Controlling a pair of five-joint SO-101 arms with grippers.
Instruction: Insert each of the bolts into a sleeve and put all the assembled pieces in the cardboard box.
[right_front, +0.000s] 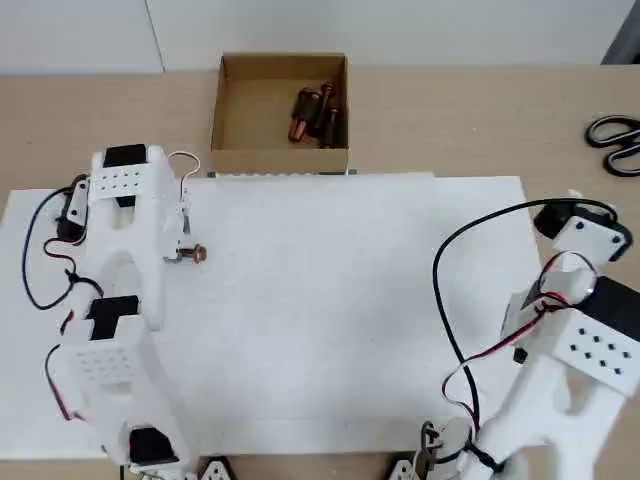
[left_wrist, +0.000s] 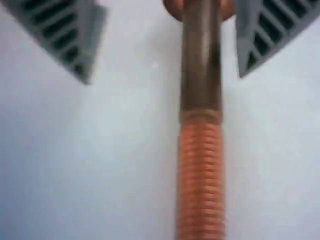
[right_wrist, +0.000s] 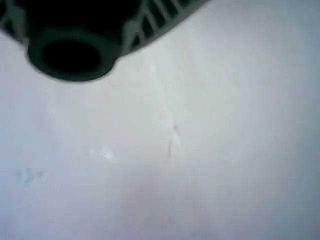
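Two white printed arms (right_front: 130, 230) carry black servos (right_front: 124, 155) and red-and-black cables (right_front: 437, 272).

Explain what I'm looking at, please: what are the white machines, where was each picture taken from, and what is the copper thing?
These are two small robot arms at a table. The high view looks down on both, the left arm and the right arm. The other two pictures come from a camera on each arm's wrist.

A white sheet covers most of the table. Behind it stands a cardboard box with finished bolt pieces inside. Scissors lie at the table's edge.

The left claw is open, with its grey fingers on either side of a bolt piece lying on the sheet. The piece is dark at one end and copper-threaded at the other. The claw grips nothing yet. The right wrist view shows a dark hollow sleeve held in the right claw above bare sheet.
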